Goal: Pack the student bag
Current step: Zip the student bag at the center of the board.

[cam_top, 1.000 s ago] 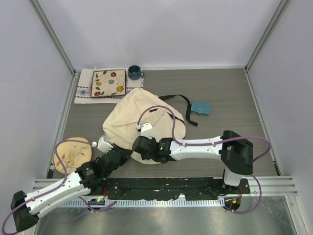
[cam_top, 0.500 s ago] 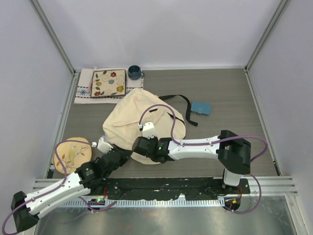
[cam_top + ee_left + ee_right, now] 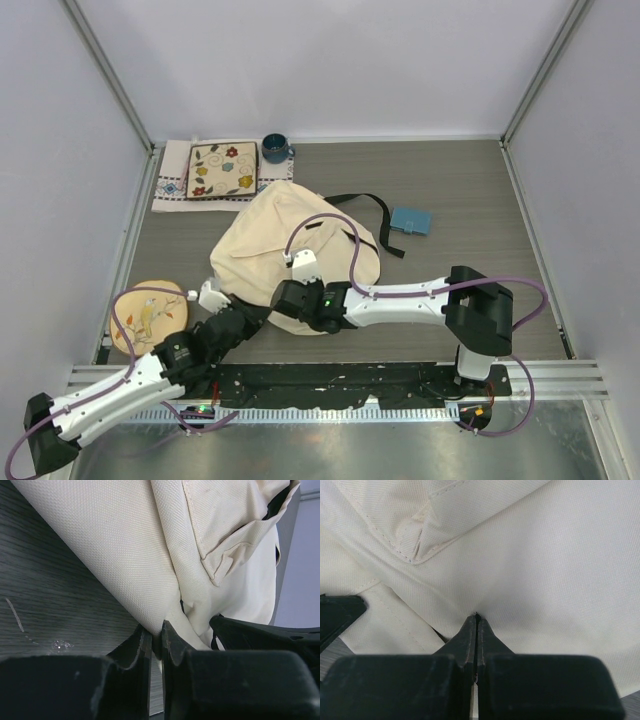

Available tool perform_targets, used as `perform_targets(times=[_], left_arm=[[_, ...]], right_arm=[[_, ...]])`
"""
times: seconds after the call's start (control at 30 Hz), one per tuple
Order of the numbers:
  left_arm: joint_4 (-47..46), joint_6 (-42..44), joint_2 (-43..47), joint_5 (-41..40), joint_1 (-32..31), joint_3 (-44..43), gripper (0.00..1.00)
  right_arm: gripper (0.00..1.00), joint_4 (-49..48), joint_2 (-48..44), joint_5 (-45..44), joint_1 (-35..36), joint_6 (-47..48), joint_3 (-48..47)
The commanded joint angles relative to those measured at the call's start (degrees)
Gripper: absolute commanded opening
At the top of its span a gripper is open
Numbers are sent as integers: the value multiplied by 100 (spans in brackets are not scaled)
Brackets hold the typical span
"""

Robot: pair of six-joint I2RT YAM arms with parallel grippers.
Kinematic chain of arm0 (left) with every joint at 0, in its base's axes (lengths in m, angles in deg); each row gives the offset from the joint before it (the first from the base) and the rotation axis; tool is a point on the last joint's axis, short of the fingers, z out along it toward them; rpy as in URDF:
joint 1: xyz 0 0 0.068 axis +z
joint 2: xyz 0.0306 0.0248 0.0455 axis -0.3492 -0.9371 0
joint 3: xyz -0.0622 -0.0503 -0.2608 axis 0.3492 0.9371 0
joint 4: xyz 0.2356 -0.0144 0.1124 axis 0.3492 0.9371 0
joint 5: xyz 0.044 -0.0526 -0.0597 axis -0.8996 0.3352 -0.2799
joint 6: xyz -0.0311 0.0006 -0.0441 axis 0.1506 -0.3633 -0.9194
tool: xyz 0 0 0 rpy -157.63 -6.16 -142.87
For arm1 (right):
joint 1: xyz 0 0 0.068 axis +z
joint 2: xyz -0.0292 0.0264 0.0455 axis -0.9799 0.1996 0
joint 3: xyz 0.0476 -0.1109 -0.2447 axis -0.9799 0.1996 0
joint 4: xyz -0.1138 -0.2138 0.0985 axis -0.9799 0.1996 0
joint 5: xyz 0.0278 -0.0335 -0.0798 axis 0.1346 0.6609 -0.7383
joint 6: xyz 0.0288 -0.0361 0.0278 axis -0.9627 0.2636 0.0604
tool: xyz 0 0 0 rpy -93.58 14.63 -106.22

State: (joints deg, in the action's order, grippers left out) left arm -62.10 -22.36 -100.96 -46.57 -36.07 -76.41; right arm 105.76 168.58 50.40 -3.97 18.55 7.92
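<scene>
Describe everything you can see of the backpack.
The student bag is cream woven fabric, soft and slumped on the grey wood-grain table. A stitched front pocket shows; a black strap trails toward the far right. The left hand pinches a fold at its near-left edge; the right hand is shut on a pucker of its near side.

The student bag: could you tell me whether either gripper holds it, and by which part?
Both hold the student bag: the left gripper pinches a fold at its near edge, the right gripper a small pucker of its upper fabric.
</scene>
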Motion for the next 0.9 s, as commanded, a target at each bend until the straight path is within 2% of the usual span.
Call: perform_targets(times=[0.0,0.03,0.07,0.1,0.17,0.27,0.37,0.63,0.7,0.73,0.83,0.87], left_arm=[[-230,49,120,84,-9,-19,15],[-221,49,120,75,-18,-27,18],[-221,58,112,119,0,-27,36],[-230,67,85,137,-9,-27,48],[-317,128,41,250,-9,-27,64],[-502,198,-143,400,-9,-71,79],[-756,207,-494,506,-9,-106,83],[-1539,67,-1768,761,-9,-308,85],[-1723,-3,-2059,709,-9,-335,82],[-1820,-21,-2120,656,-9,-326,79],[-2128,-74,-2305,533,-9,-282,57],[-2163,-83,-2332,428,-9,-273,42]], right_arm=[[1,-182,-229,-185,10,-75,191],[1,-235,-255,-175,10,-49,227],[1,-322,-290,-158,18,-48,270],[1,-384,-334,-123,19,-31,375],[1,-525,-475,-88,10,30,446],[1,-639,-642,-35,19,66,543],[1,-823,-826,88,19,118,675],[1,-1140,-1240,378,18,66,1061],[1,-1176,-1283,457,27,66,1140],[1,-1193,-1284,475,19,40,1167],[1,-1219,-1319,519,19,-22,1255],[1,-1237,-1328,536,19,-22,1307]])
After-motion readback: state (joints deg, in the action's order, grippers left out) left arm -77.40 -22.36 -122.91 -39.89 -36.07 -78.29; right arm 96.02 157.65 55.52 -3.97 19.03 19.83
